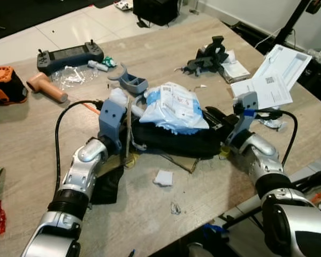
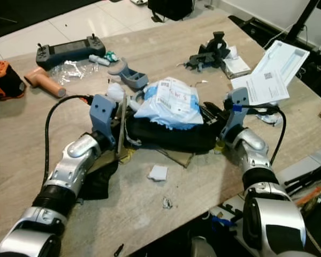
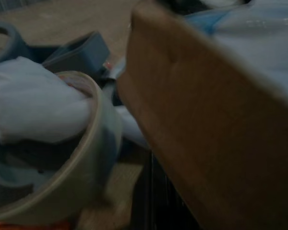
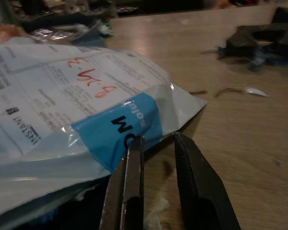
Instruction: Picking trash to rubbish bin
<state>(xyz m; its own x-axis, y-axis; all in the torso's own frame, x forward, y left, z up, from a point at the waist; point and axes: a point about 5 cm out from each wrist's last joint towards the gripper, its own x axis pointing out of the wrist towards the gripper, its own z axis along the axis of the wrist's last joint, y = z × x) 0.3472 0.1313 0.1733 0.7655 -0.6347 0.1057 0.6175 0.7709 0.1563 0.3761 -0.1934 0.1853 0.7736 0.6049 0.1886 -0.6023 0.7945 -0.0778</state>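
A black bag (image 1: pixel 171 140) lies in the middle of the wooden table (image 1: pixel 150 214), with a white and blue plastic mailer (image 1: pixel 174 107) and other trash heaped on it. My left gripper (image 1: pixel 127 119) is at the bag's left end, behind an upright strip of brown cardboard (image 1: pixel 128 131); that cardboard (image 3: pixel 206 124) looms close in the left wrist view. My right gripper (image 1: pixel 216 118) is at the bag's right end. In the right wrist view its fingers (image 4: pixel 134 163) stand narrowly apart beside the mailer's blue edge (image 4: pixel 120 129), with nothing seen between the tips.
A white scrap (image 1: pixel 163 178) and crumbs lie in front of the bag. Behind it are a grey holder (image 1: pixel 131 81), a game controller (image 1: pixel 69 54), a peach-coloured tool (image 1: pixel 47 87), a black clamp (image 1: pixel 208 58) and white papers (image 1: pixel 278 75). The table's edge runs close at the front right.
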